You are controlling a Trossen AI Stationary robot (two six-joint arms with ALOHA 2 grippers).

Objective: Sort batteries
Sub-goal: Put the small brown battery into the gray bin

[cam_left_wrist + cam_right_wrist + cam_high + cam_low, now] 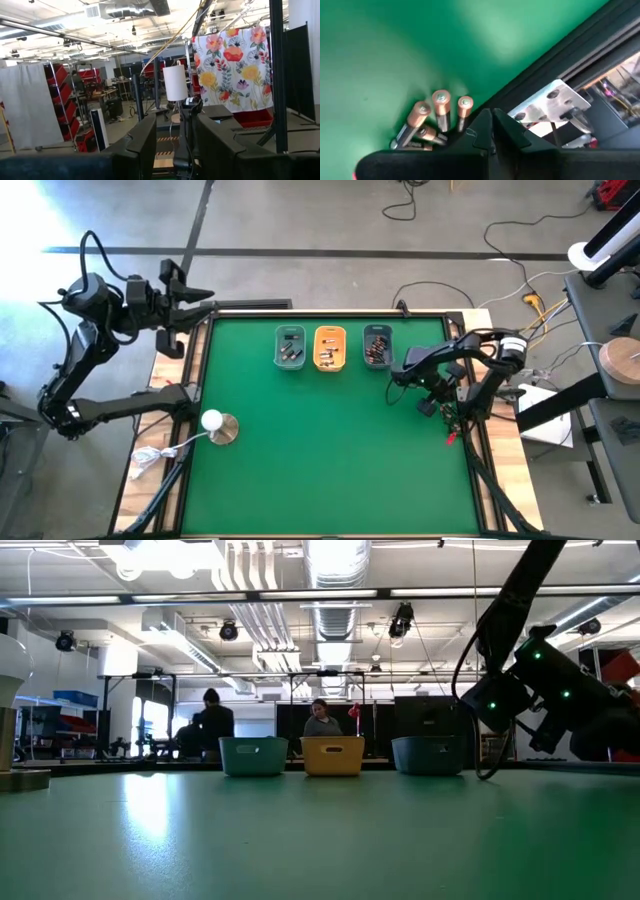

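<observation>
Three small trays stand in a row near the table's far edge: a teal one [290, 347] [253, 755], an orange one [329, 347] [332, 755] and a grey one [377, 345] [430, 755]. Each holds several batteries. My right gripper [399, 374] [490, 131] hangs shut just to the near right of the grey tray, low over the table [480, 708]. Several copper-ended batteries [436, 117] show just past its fingers. My left gripper [203, 302] [175, 145] waits open beyond the table's far left corner, pointing into the room.
A white ball on a round base [214, 421] [12, 670] stands near the table's left edge. Loose batteries and a small red item [450, 432] lie at the right edge. The green mat [320, 450] stretches toward the near edge. People sit in the room behind [320, 720].
</observation>
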